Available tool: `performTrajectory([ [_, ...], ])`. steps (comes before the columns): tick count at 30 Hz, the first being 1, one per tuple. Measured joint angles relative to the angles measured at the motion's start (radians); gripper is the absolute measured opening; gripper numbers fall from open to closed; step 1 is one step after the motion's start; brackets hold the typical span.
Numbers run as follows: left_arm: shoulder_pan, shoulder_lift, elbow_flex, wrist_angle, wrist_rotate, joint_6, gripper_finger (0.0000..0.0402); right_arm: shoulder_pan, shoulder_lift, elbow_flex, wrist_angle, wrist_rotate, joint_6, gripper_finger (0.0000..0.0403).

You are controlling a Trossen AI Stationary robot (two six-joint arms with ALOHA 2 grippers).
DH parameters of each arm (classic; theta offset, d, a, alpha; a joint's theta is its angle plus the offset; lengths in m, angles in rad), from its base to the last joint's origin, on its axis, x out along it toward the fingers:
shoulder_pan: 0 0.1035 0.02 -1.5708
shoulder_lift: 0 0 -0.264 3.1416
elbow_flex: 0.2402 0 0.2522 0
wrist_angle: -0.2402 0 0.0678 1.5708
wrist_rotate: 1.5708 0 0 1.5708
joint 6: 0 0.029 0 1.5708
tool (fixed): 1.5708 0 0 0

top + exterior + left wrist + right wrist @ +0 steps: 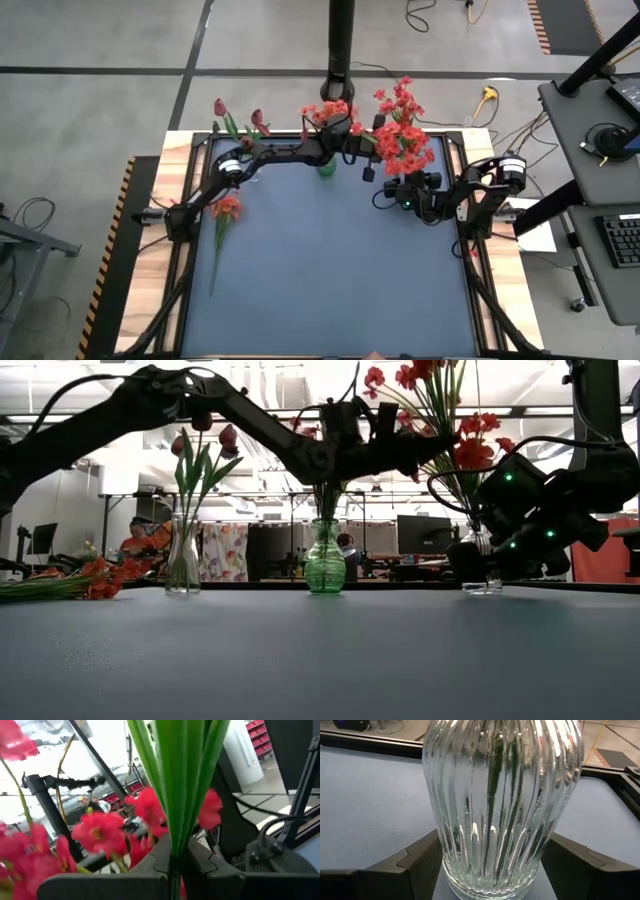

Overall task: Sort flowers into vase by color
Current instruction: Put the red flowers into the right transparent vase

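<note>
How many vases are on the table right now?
3: a clear vase with maroon buds at the back left, a green vase at the back middle, and a ribbed clear vase between the right tool's fingers at the back right.

Grey concrete floor (90,110) around the table, crossed by dark seam lines, with loose cables (420,12) and a yellow plug (488,95) lying on it. Desk (590,120) at one side carrying a keyboard (622,240). Beyond the table, bright overhead ceiling lights (270,380), dark monitors (425,532), a patterned curtain (222,550), and seated people (135,538) among workstations
</note>
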Motion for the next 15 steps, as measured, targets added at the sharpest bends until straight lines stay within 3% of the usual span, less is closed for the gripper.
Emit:
performTrajectory([
  [10, 0.006, 0.099, 0.174, -0.140, 0.021, -0.006, 0.0004, 0.000, 0.000, 0.000, 0.000, -0.001, 0.000, 0.0288],
  [15, 0.013, 0.110, 0.202, -0.164, 0.022, -0.006, 0.0004, 0.000, 0.000, 0.000, 0.000, -0.002, 0.000, 0.0288],
])
